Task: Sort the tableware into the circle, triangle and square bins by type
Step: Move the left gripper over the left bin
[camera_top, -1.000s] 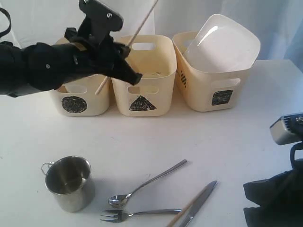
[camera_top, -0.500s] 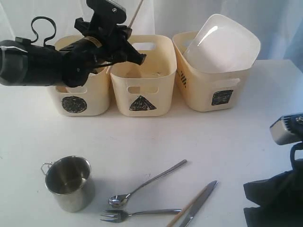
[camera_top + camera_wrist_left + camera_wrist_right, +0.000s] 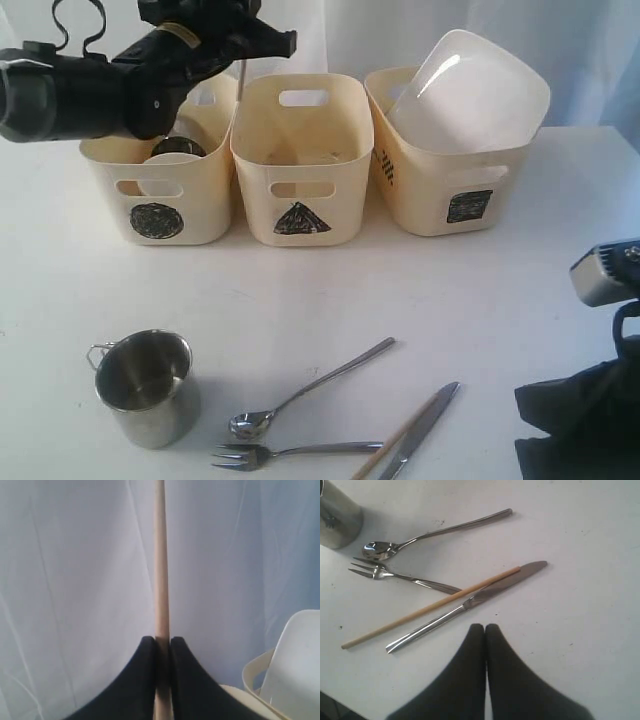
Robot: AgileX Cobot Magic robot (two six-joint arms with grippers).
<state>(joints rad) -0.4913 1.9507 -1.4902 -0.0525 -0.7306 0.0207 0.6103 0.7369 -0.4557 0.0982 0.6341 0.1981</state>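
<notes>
A wooden chopstick (image 3: pixel 159 555) is clamped upright between the jaws of the left gripper (image 3: pixel 159 641), which is raised above the bins, with the stick's lower end hanging about where the circle bin (image 3: pixel 157 195) meets the triangle bin (image 3: pixel 300 195). It has not been dropped in yet. Below that gripper, the circle bin already holds a steel vessel and something white. Farther off to its side, the square bin (image 3: pixel 450 190) carries the large white square plate (image 3: pixel 470 90), tilted. I cannot tell what lies in the triangle bin. Much seems left. Just ahead of the right gripper (image 3: pixel 485 628), clenched on nothing, lie the knife (image 3: pixel 470 600), the second chopstick (image 3: pixel 430 607), the fork (image 3: pixel 395 576) and the spoon (image 3: pixel 435 531); the mug (image 3: pixel 148 385) stands beyond them.
</notes>
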